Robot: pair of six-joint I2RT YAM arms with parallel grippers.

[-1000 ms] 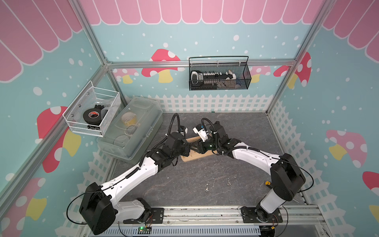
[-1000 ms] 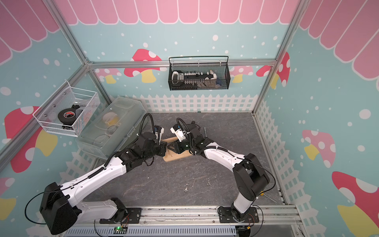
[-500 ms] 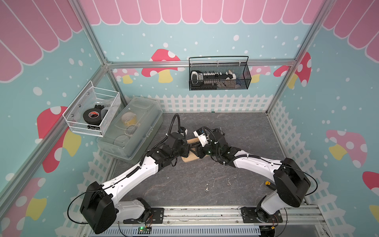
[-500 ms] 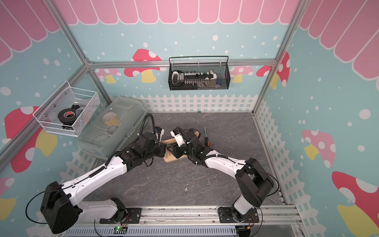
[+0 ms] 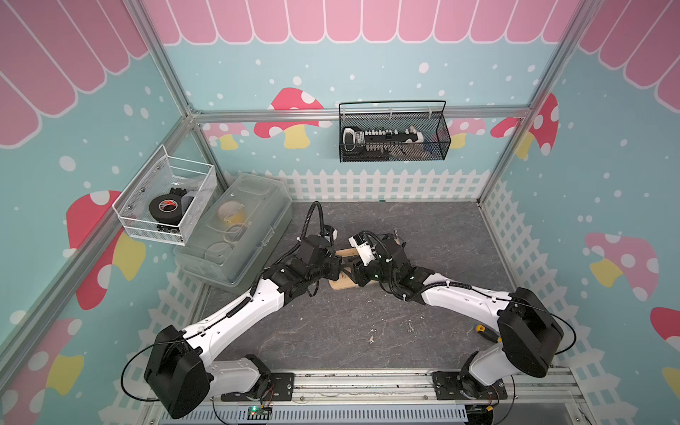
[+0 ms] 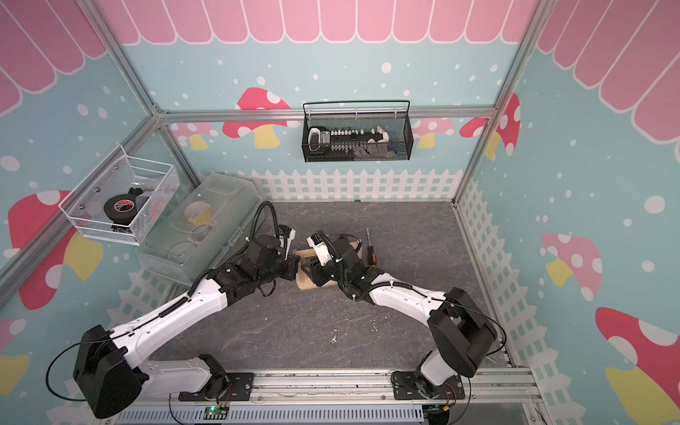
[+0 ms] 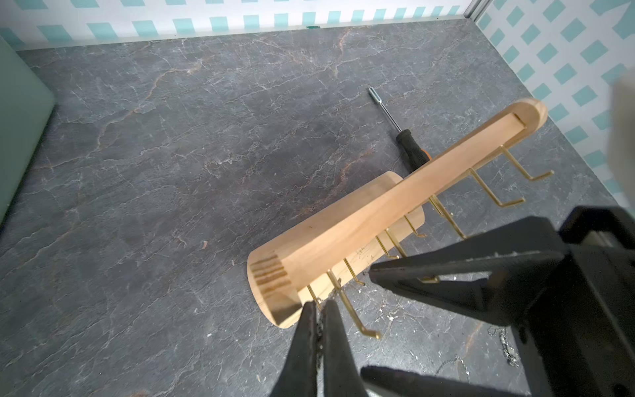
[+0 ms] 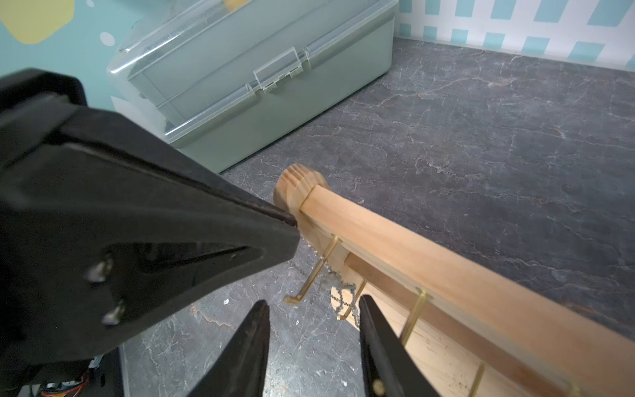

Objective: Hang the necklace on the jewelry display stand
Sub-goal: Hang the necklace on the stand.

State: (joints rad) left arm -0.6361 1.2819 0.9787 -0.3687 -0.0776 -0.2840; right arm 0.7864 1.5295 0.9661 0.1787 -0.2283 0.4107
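The left gripper [image 7: 318, 304] has its fingers pressed together on the thin chain of the necklace [image 7: 320, 328], which runs between them just short of the end pegs of the jewelry display stand [image 7: 360, 220]. The right gripper [image 8: 313, 300] has its fingers spread and pinches nothing. The chain bunches at a gold peg [image 8: 354, 298] just ahead of those fingers, close to one of them. The stand is upright on the dark marbled tabletop [image 7: 171, 172], its crossbar directly ahead of both pairs of fingertips. A screwdriver [image 7: 410, 144] lies beyond the stand from the left fingers.

White-shelled arms [image 5: 254, 305], black joints [image 5: 176, 375], looping black cables [image 5: 312, 217] — the left tool [image 7: 319, 306] and right tool [image 8: 313, 300] black, wedge-fingered, screw-studded.
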